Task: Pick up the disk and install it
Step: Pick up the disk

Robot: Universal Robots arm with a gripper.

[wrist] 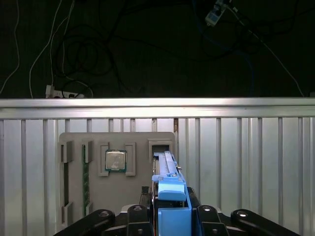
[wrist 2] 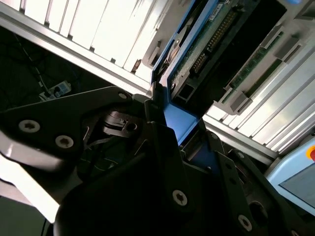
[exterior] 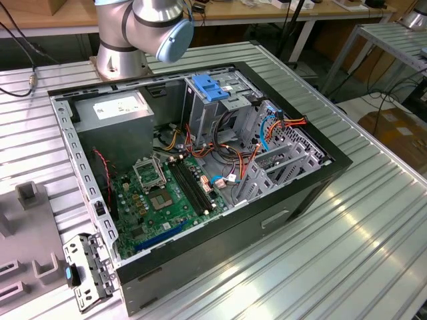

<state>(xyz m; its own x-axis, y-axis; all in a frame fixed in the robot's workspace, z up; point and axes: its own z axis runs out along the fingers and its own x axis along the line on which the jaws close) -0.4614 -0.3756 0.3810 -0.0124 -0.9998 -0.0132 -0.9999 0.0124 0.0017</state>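
My gripper (wrist: 172, 215) is clamped on the disk (wrist: 166, 169), which stands on edge with its far end by 1 slot of the grey holder plate (wrist: 140, 184). The plate lies on the ribbed aluminium table (wrist: 246, 162); beyond the table's far edge, cables (wrist: 64, 59) trail across a dark floor.

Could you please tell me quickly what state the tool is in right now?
Tool: closed, gripping the disk by its blue end.
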